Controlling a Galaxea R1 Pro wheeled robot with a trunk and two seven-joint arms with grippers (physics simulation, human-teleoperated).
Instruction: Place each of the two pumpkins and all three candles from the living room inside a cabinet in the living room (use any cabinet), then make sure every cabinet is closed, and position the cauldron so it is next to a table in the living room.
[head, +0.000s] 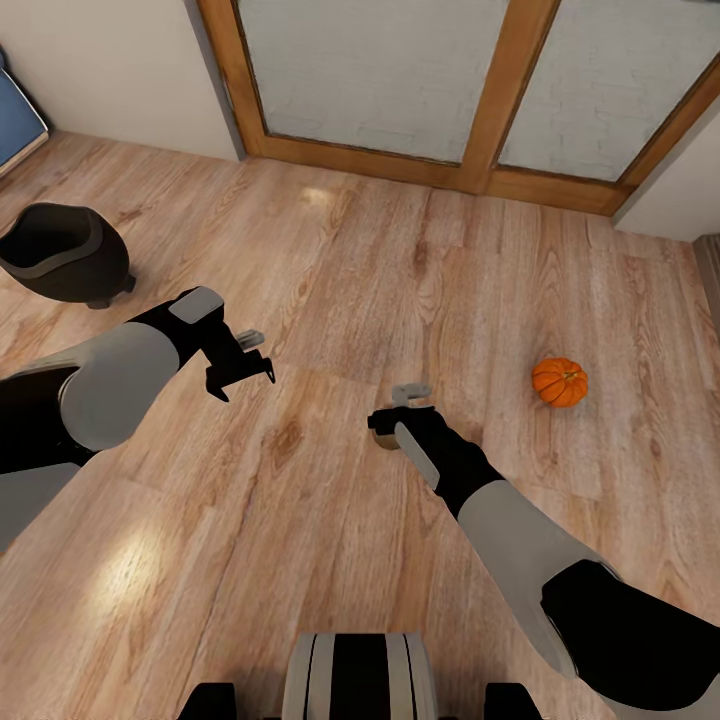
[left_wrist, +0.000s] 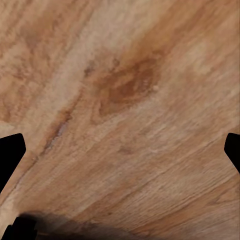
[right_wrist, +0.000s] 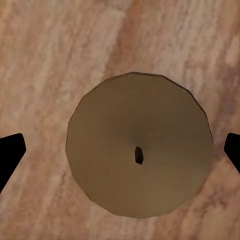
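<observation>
A grey-tan candle (right_wrist: 150, 115) with a dark wick stands on the wood floor, seen from straight above in the right wrist view. My right gripper (right_wrist: 120, 155) hangs open over it, one fingertip on each side and both well apart from it. In the head view the right gripper (head: 397, 420) points down at mid-floor, with a sliver of the candle (head: 384, 441) under it. An orange pumpkin (head: 559, 382) lies on the floor to the right. The black cauldron (head: 62, 251) sits at the far left. My left gripper (head: 243, 368) is open over bare floor (left_wrist: 125, 90).
A wood-framed glass door (head: 480, 90) runs along the back wall. A blue sofa corner (head: 15, 118) shows at the upper left. A dark edge of furniture (head: 710, 270) stands at the right border. Open plank floor lies between the cauldron and the pumpkin.
</observation>
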